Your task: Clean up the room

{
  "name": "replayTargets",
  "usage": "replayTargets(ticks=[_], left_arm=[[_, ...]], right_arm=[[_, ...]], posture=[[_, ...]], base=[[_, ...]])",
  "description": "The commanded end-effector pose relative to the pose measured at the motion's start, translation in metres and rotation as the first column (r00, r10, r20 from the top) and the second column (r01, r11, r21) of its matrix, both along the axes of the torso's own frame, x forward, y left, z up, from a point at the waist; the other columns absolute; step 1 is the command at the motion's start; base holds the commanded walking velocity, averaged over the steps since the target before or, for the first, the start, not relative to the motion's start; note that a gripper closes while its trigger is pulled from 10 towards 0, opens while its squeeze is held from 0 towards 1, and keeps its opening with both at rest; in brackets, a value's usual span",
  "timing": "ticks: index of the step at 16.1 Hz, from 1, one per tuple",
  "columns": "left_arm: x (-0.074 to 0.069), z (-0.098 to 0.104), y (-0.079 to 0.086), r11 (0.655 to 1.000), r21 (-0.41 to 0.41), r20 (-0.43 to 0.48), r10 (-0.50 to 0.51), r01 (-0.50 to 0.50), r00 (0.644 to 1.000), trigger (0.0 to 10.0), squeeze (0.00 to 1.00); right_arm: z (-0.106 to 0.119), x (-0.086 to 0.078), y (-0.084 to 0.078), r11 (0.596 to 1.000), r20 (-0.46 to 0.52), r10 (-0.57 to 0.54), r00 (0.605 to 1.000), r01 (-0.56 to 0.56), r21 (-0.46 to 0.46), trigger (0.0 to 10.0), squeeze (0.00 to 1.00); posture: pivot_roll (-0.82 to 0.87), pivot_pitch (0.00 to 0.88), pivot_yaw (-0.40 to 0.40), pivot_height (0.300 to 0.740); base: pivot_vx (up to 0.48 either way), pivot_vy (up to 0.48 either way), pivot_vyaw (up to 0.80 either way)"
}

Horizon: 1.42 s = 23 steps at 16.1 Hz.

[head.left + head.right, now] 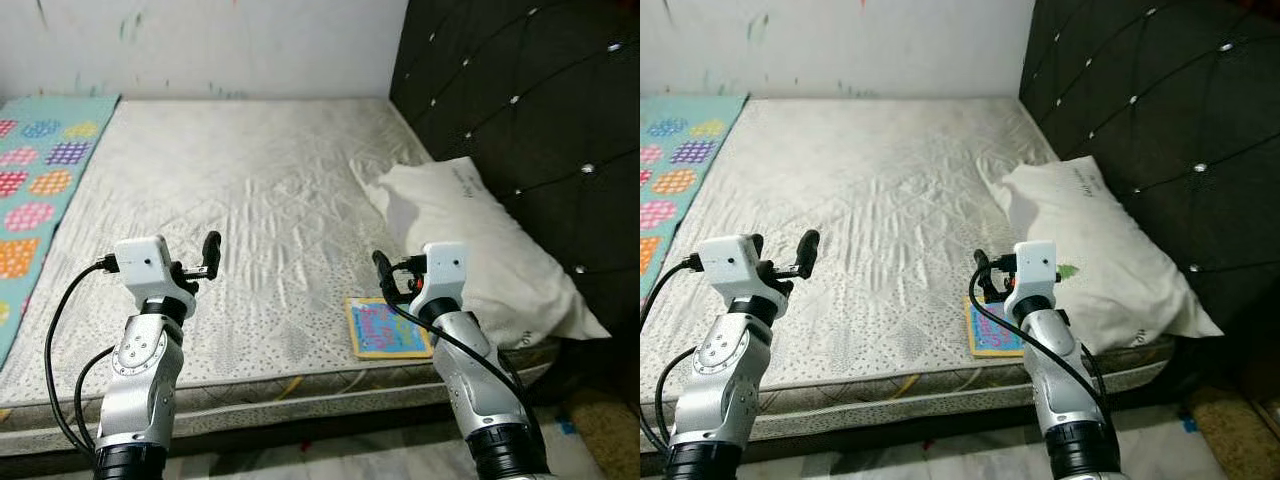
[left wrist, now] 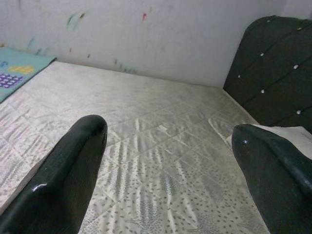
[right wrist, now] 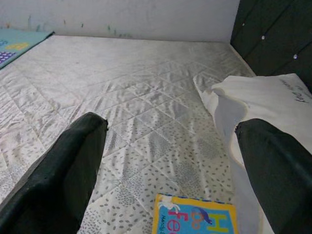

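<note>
1. Nearest to us, we hold both arms raised over the near edge of the mattress (image 1: 250,200). Our left gripper (image 1: 205,262) hovers above bare quilting, its fingers (image 2: 63,180) spread wide with nothing between them.

2. Our right gripper (image 1: 385,280) hangs well above and on our side of the book (image 1: 388,327), fingers likewise spread and empty.

3. The book, a thin picture book with a yellow border and blue cover, lies flat at the mattress's near edge, just beside the pillow (image 1: 480,250). We judge this the thing to clear away.

4. We expect the book to be light and stiff, with a smooth, perhaps slippery cover. Lying flat on a soft surface, it offers no easy face to pinch; we would take it by the near edge or a corner, pressing slightly into the mattress so one finger slides under.

5. The pillow looks soft and floppy; it rests against the dark tufted headboard (image 1: 520,90).

6. Farther off, a colourful mat (image 1: 40,180) lies along the left side, and the marked wall (image 1: 220,40) closes the scene.

7. Our right wrist view shows the book's lettering between the fingers, too small to read in the eye views; those alone show both arms.
</note>
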State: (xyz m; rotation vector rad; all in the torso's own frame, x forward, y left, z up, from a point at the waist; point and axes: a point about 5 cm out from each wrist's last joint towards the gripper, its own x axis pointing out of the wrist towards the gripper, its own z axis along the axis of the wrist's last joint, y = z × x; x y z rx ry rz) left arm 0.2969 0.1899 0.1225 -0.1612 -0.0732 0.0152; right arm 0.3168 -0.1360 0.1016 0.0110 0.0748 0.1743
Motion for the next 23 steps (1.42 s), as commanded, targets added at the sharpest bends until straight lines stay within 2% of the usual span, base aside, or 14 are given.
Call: replayTargets(ticks=[1, 19, 23], left_arm=[[0.0011, 0.0013, 0.0003, 1.000, 0.004, 0.001, 0.000, 0.000, 1.000, 10.0, 0.00], [0.0016, -0.0026, -0.0021, 1.000, -0.010, -0.015, -0.008, 0.007, 1.000, 10.0, 0.00], [0.0021, -0.0042, -0.0037, 1.000, -0.017, -0.025, -0.010, 0.010, 1.000, 10.0, 0.00]], right_arm=[[0.0008, 0.0005, -0.0015, 1.000, 0.005, -0.012, 1.000, 0.012, -0.003, 10.0, 0.00], [0.0014, 0.0025, -0.0032, 1.000, 0.009, -0.022, 1.000, 0.022, -0.008, 10.0, 0.00], [0.0011, 0.0016, -0.0013, 1.000, 0.009, -0.025, 1.000, 0.025, -0.001, 10.0, 0.00]], posture=[[-0.07, 0.000, -0.037, 0.740], [-0.08, 0.000, -0.036, 0.740], [-0.08, 0.000, -0.035, 0.740]], base=[[0.251, 0.000, 0.00], [0.314, 0.000, 0.00], [0.000, 0.000, 0.00]])
